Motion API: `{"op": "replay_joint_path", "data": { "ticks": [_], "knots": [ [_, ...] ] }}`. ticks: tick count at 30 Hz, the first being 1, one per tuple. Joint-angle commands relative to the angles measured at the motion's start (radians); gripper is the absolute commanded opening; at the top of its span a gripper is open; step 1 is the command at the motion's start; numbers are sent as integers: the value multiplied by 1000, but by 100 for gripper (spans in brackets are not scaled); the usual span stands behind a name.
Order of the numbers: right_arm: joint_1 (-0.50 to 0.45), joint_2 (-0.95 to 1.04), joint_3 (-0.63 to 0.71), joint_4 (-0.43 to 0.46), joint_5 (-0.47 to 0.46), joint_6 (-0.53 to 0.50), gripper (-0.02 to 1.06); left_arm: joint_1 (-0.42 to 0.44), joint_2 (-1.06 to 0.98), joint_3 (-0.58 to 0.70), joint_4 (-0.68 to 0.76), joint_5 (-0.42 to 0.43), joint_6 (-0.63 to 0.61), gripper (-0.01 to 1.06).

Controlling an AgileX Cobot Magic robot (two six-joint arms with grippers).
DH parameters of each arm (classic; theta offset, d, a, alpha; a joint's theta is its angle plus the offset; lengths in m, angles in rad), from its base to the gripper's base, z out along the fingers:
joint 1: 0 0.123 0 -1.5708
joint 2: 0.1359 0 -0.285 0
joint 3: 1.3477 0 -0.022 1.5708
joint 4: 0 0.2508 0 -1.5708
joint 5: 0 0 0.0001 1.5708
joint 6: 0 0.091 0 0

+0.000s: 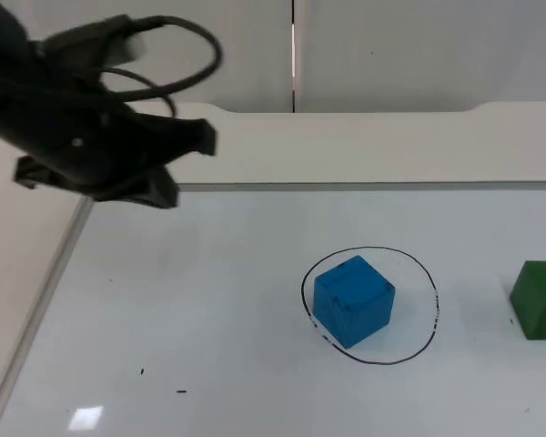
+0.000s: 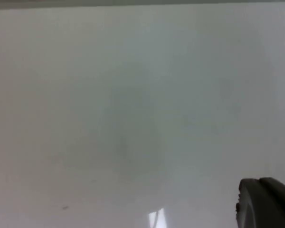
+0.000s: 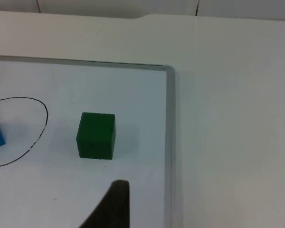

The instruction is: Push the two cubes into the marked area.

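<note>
The left gripper (image 1: pixel 177 168) hung above the far left part of the whiteboard (image 1: pixel 209 309), close to the board's far edge, and touched nothing. Its fingers were together. Its wrist camera looked down on bare white board surface with one black fingertip (image 2: pixel 266 202) at the edge.

The blue cube (image 1: pixel 352 299) sat well away from that gripper, on the board and inside the hand-drawn black circle (image 1: pixel 428 282) that marked the target area. It stood in the circle's left half, its near left corner close to the line, with free white surface between it and the circle's right side. Nothing else lay within the circle.

The green cube (image 1: pixel 539 299) stood farther still from the left gripper, outside the circle and just beyond its right side, apart from the blue cube.

The right wrist view looked down on what the top view cut off: the whole green cube (image 3: pixel 96 135) resting flat, the board's metal frame (image 3: pixel 169 142) running just past it, and plain table beyond. One dark fingertip (image 3: pixel 111 206) of the right gripper hovered near the green cube without touching it; the gripper was open.
</note>
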Motion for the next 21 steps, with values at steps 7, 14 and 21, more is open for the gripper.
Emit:
{"op": "replay_joint_path", "data": {
  "ticks": [7, 14, 21],
  "knots": [
    [-8, -4, 0, -4, -6, 3, 105, 138, -123, 97, 75, 13, -8, 0],
    [-8, -4, 0, -4, -6, 3, 105, 184, -286, 125, 98, 31, 10, 0],
    [-8, -4, 0, -4, -6, 3, 105, 190, -479, 126, 162, 48, 10, 0]
  ]
}}
